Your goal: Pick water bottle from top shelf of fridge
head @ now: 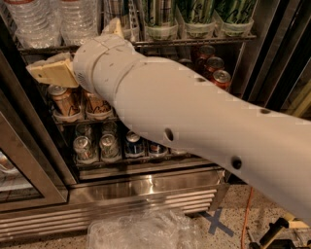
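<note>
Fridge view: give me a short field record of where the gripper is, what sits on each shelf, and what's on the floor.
gripper: at the fridge opening, left side, just below the top shelf rail
top shelf: clear water bottles left, green-patterned drinks right
middle shelf: tan cans left, red cans right
bottom shelf: row of cans
floor: crumpled clear plastic, blue tape cross

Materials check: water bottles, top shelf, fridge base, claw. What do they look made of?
Water bottles: clear ribbed plastic, see-through. Top shelf: dark coated wire, likely metal. Fridge base: brushed stainless, shiny reflections. Claw, just below that shelf at left: matte beige, probably plastic.
</note>
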`<state>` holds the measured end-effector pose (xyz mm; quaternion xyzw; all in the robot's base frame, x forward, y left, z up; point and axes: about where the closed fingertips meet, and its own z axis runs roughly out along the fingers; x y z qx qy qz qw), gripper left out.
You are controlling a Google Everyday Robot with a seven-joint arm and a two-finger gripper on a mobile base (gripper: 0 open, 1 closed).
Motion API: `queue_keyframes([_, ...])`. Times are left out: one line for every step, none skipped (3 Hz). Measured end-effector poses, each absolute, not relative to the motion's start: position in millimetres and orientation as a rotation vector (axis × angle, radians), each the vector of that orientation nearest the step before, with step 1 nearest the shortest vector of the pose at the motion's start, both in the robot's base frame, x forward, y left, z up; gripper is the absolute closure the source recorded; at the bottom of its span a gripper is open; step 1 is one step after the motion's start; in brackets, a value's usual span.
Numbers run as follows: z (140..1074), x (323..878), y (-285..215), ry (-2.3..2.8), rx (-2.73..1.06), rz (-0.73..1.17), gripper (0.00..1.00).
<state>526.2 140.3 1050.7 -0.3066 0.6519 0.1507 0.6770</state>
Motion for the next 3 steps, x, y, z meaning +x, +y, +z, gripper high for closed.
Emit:
queue_keyframes([1052,529,150,1.462,-0.674,0.372,0.00])
queue_keyframes([1061,536,165,1.426,-0.674,0.389,0.17])
queue_keyframes([1067,541,172,1.399,-0.672,0.387,0.23])
